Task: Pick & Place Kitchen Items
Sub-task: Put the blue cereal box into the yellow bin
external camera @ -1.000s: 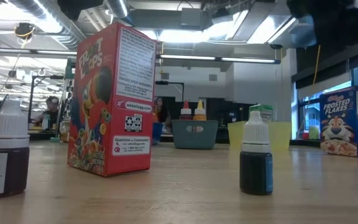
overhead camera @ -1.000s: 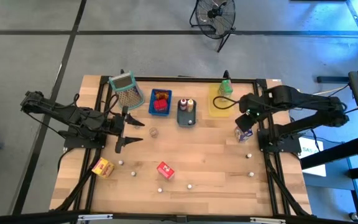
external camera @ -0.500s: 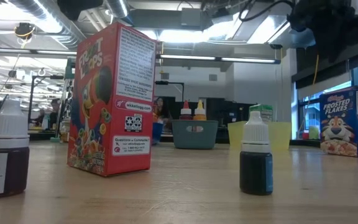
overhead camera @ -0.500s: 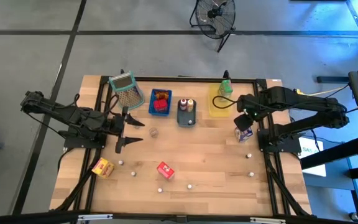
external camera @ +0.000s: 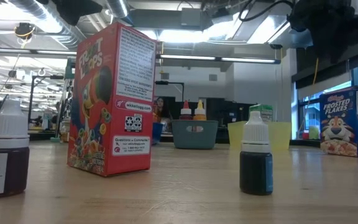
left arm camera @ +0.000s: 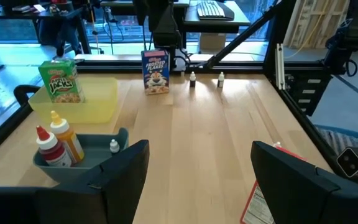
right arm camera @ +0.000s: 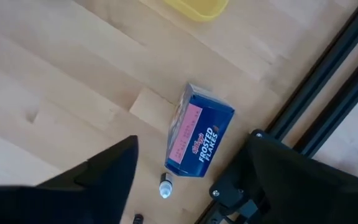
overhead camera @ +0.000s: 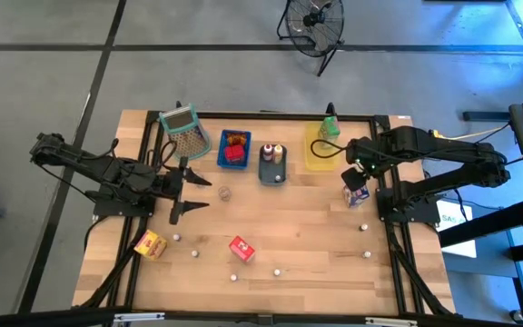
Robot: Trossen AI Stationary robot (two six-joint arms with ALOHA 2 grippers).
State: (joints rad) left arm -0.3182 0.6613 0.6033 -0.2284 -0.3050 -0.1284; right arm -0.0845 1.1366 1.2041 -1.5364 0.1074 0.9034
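Right tool: mine, released, fingers wide, above the Frosted Flakes carton, which stands near the counter's right edge just beside the yellow tray. Left tool: mine, released, empty, near the left edge. Froot Loops carton: front centre. Yellow-orange carton: front-left. White-capped bottles: scattered along the front.

Three trays line the table's far edge, cartons and bottles scattered nearer.
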